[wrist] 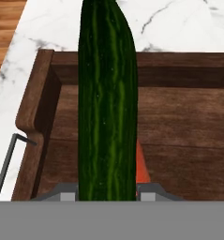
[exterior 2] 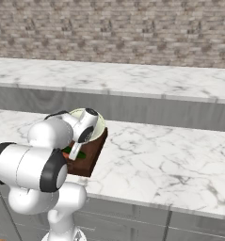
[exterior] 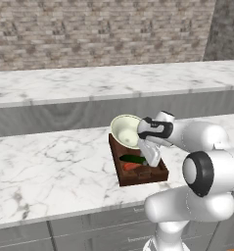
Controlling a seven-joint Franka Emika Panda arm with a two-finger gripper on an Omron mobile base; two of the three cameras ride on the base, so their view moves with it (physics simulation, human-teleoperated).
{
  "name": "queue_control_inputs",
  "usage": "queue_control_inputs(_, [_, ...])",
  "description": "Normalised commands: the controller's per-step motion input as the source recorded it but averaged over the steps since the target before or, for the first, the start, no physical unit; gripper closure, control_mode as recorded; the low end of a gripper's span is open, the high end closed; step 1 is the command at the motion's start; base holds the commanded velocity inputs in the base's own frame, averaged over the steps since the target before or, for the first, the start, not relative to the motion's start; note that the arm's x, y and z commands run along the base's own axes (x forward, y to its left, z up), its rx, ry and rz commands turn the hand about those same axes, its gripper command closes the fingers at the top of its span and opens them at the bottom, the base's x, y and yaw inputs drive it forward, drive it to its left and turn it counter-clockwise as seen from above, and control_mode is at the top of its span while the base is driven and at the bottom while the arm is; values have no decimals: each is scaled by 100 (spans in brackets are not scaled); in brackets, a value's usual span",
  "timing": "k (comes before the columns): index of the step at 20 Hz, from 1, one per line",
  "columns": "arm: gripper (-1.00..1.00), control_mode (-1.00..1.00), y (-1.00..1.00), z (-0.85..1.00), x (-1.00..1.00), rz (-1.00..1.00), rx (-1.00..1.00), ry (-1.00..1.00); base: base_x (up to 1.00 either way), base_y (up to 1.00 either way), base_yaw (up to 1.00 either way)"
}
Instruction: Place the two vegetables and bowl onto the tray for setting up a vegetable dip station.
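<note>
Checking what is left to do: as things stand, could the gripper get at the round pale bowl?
Probably not yet: the gripper is shut on the long dark green cucumber over the brown wooden tray. The bowl at the tray's far end looks uncovered.

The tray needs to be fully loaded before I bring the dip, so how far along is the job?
Nearly finished. Done: the bowl sits on the far end of the tray, and the carrot lies inside it. In hand: the gripper holds the cucumber between its fingers, low over the tray beside the carrot. Left: letting the cucumber go onto the tray and pulling the arm away.
</note>
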Motion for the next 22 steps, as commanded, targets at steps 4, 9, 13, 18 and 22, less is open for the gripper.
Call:
queue_control_inputs(4, [100,-100,-6,-8,-15,0,0,-1,0,0,0])
queue_control_inputs(9, [-100,-100,-2,-7,-2,0,0,0,0,0,0])
queue_control_inputs(13, [-100,-100,-2,-7,0,0,0,0,0,0,0])
queue_control_inputs(18, [-100,-100,-8,-4,0,0,0,0,0,0,0])
queue_control_inputs(22, [-100,-100,-9,0,-3,0,0,0,0,0,0])
